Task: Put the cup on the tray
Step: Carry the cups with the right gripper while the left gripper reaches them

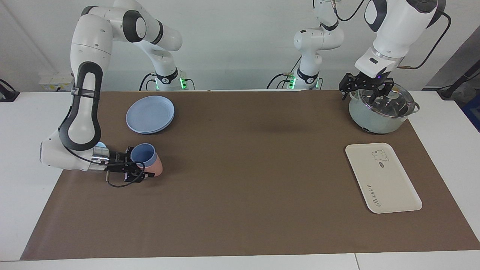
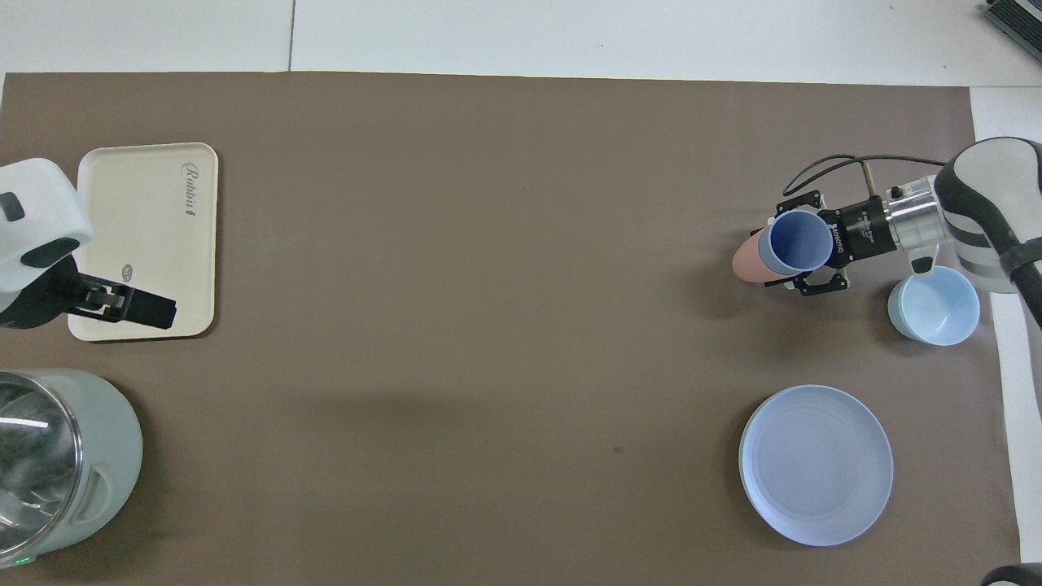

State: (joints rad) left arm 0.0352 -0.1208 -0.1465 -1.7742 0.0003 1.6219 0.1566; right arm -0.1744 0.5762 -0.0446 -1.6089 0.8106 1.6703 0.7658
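The periwinkle-blue cup (image 1: 143,153) (image 2: 796,242) sits nested in a pink tumbler (image 1: 158,167) (image 2: 747,262). The pair is tilted on the mat at the right arm's end of the table. My right gripper (image 1: 139,164) (image 2: 791,244) reaches in low and slanting down, its fingers shut on the pink tumbler from both sides. The cream-white tray (image 1: 382,180) (image 2: 146,236) lies flat and bare at the left arm's end. My left gripper (image 1: 365,93) (image 2: 151,309) waits open and empty in the air above the table.
A pale green pot with a glass lid (image 1: 378,112) (image 2: 49,456) stands nearer to the robots than the tray. A round blue plate (image 1: 150,114) (image 2: 816,464) and a light-blue bowl (image 2: 936,305) lie near the cup, the bowl under the right arm's wrist.
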